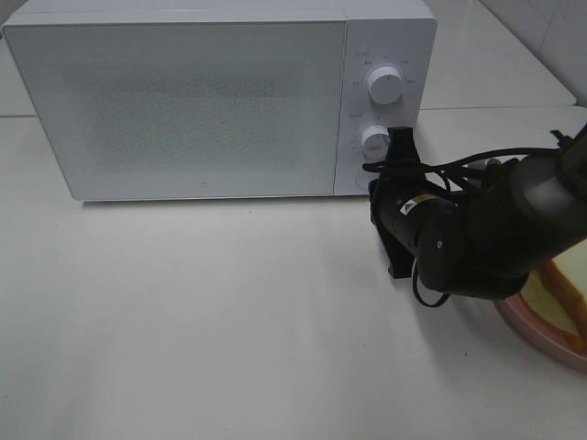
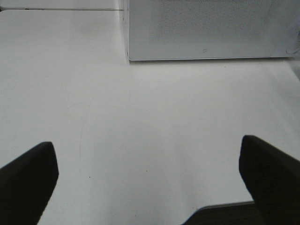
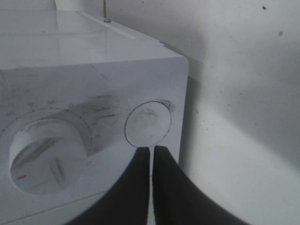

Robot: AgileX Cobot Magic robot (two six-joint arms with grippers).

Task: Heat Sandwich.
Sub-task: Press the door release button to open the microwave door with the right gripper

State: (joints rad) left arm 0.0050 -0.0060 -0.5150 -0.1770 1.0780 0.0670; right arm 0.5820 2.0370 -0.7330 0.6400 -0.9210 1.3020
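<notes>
The sandwich (image 1: 564, 293), white bread with a tan crust, lies on a pink plate (image 1: 541, 344) at the right edge of the table, partly hidden by my right arm. The white microwave (image 1: 183, 101) stands at the back with its door closed. My right gripper (image 1: 402, 137) is shut and empty against the control panel. In the right wrist view its tips (image 3: 151, 150) sit at the edge of the round button (image 3: 147, 123), beside the lower knob (image 3: 44, 154); whether they touch it I cannot tell. My left gripper (image 2: 150, 178) is open over bare table, facing the microwave (image 2: 206, 28).
A second knob (image 1: 385, 84) sits higher on the panel. The white table (image 1: 202, 312) stretches in front of the microwave. A seam between tables runs behind the microwave at the right.
</notes>
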